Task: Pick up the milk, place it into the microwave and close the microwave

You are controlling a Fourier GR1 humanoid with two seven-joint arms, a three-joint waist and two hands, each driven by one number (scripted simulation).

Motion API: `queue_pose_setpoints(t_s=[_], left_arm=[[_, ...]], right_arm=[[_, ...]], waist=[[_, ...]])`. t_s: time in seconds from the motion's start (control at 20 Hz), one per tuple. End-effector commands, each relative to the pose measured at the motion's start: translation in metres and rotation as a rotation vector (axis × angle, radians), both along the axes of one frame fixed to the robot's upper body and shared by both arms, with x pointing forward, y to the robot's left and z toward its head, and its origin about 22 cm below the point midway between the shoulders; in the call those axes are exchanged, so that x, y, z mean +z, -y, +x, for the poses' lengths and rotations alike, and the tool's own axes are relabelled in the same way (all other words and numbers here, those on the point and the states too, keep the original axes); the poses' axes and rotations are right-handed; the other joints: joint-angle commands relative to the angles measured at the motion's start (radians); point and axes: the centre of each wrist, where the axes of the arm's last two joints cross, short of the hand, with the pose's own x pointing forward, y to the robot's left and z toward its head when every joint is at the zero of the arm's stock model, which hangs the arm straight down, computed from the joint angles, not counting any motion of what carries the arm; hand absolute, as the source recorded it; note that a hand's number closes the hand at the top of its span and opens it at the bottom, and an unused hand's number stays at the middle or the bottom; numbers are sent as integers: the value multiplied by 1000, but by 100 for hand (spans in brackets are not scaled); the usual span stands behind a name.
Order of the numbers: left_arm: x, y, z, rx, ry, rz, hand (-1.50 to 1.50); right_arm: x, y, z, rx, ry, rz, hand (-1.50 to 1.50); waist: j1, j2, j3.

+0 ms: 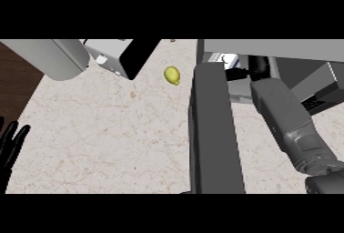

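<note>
One beige marbled counter [114,136] fills most of the head view, w/ a dark wood strip at 9 o'clock along its left edge. Next biggest: the microwave [269,48], grey top running from 12 to 3 o'clock, its open door [214,132] swung out toward the viewer as a dark grey slab from centre down to 6 o'clock. Right forearm [289,123] comes up from approx 4 o'clock and goes into the oven cavity past the door's right side; right hand [259,68] is a black shape inside the opening at approx 1 o'clock, just beside something white-and-blue [225,59] that looks like the milk carton, tucked right at the cavity's front-left corner behind the door's top edge. Can't tell whether the fingers are curled round it or off it, as the wrist and oven shadow hide them. A grey cylinder [53,59] lies at 10–11 o'clock, tilted, partly off the top edge. A white box w/ a black face [124,57] sits at 11–12 o'clock, near the cylinder. Left hand [10,145] shows at 8 o'clock on the view's left edge, fingers straight and pointing up, holding nothing, resting. Smallest: a yellow-green lemon-like fruit [173,75] at 12 o'clock, alone on the counter between the box and the door.
</note>
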Motion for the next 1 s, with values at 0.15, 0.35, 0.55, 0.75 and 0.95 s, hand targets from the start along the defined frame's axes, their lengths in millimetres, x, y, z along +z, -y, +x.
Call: queue_pose_setpoints(t_s=[0.15,0.35,0.55,0.75,0.95], left_arm=[[6,9,12,-23,15,15,-150],[7,12,12,-32,35,25,-150],[9,14,17,-13,20,62,-150],[16,13,21,-32,21,97,-150],[14,22,28,-47,16,107,-150]], right_arm=[[25,4,12,-118,-4,6,150],[17,13,8,-329,5,23,150],[21,15,10,-399,67,-116,150],[22,18,11,-465,92,-254,-150],[18,15,9,-476,97,-280,-150]], waist=[[25,14,1],[46,26,1],[62,36,0],[76,40,0],[83,51,2]])
